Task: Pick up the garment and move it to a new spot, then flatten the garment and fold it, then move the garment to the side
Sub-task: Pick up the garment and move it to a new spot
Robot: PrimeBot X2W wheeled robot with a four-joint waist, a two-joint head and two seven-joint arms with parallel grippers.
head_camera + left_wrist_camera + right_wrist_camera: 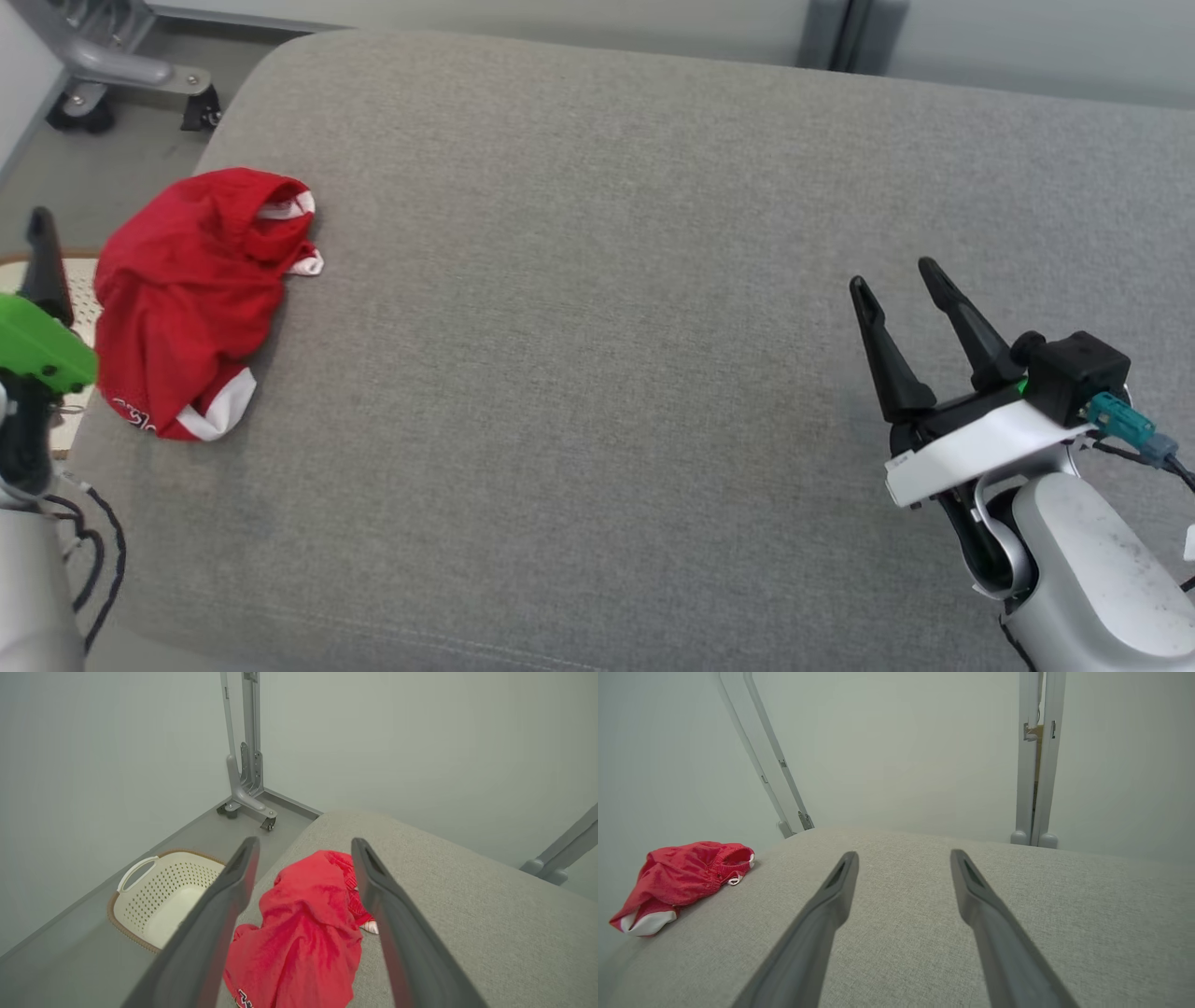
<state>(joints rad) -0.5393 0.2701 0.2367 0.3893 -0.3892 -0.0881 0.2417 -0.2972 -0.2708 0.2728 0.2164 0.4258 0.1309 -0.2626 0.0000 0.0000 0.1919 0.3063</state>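
A crumpled red garment [191, 299] with white trim lies near the left edge of the grey upholstered surface [607, 327]. In the left wrist view my left gripper [304, 844] is open and hovers over the garment [299, 933], which lies between and below the fingers, apart from them. One of its dark fingers [42, 266] rises at the head view's far left, beside the garment. My right gripper [892, 277] is open and holds nothing, above the surface's right side, far from the garment [682, 877]. The right wrist view shows it [904, 855] spread over bare fabric.
A white perforated basket [163, 896] stands on the floor just past the surface's left edge. A grey wheeled stand base [121, 65] sits on the floor at the back left. Grey wall posts [1036, 765] rise behind the surface.
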